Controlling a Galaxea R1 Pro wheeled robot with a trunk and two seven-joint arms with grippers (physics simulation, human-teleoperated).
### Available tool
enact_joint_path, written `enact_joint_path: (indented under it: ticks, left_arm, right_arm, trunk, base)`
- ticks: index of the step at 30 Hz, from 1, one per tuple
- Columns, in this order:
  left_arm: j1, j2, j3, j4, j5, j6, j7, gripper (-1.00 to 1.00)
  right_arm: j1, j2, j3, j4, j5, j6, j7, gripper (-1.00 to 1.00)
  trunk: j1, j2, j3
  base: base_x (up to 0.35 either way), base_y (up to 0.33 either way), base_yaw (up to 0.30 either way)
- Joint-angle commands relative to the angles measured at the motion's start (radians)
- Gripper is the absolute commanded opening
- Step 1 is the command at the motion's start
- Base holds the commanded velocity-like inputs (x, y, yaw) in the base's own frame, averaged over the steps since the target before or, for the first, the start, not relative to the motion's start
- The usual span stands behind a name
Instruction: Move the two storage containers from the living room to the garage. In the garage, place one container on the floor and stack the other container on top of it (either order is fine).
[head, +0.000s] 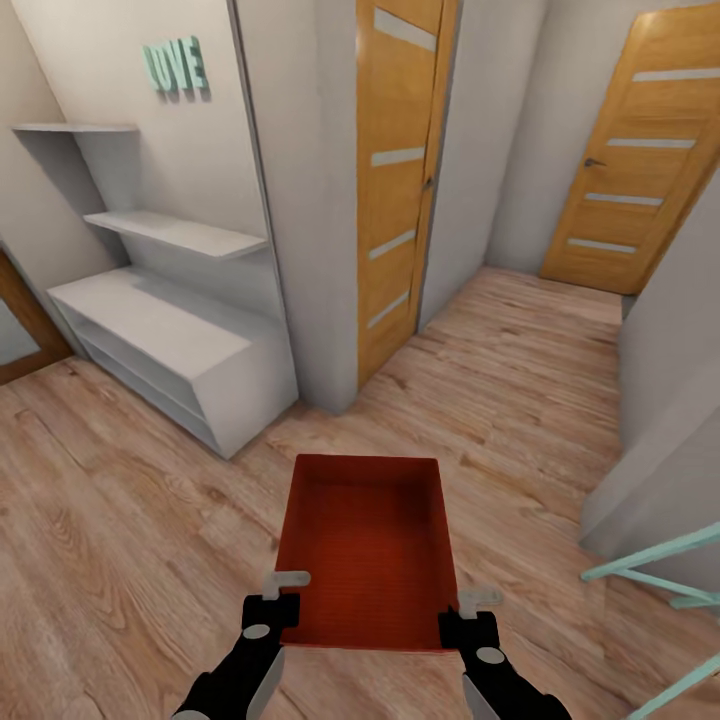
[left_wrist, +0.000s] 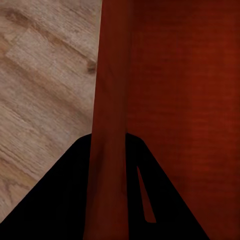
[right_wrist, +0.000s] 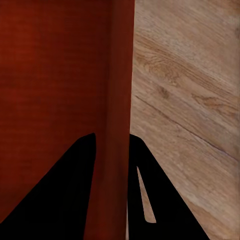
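While both pincers clamp side walls, container (head: 367, 545) rides above wood floor (head: 120, 520).

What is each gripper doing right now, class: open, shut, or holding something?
Left gripper: shut on the left wall of the storage container.
Right gripper: shut on the same container's right wall.

Black arms with grey oval patches and black fingers (head: 292, 578).
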Motion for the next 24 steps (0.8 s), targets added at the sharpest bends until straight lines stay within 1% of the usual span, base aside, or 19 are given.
enact_joint_path:
  ticks: [1,14,24]
  left_arm:
    - [0.0,0.0,-0.018,0.048,-0.011,0.003,-0.027,-1.0]
    - [0.0,0.0,-0.018,0.048,-0.011,0.003,-0.027,-1.0]
    - [0.0,0.0,-0.018,0.048,-0.011,0.003,-0.027,-1.0]
  right_arm:
    - [-0.003,-0.035,0.007,-0.004,0.003,0.001,-0.001,-1.0]
    - [-0.003,-0.034,0.007,-0.003,0.002,-0.004,-0.002,-1.0]
    - [-0.003,-0.035,0.007,-0.003,0.002,0.001,-0.002,-1.0]
  trunk:
    - [0.001,0.0,-0.001]
    - [0.001,0.0,0.012]
    - [0.001,0.0,0.014]
  base:
    - [0.314,0.001,-0.005]
    - [0.294,0.0,0.0]
    - [0.28,0.0,0.0]
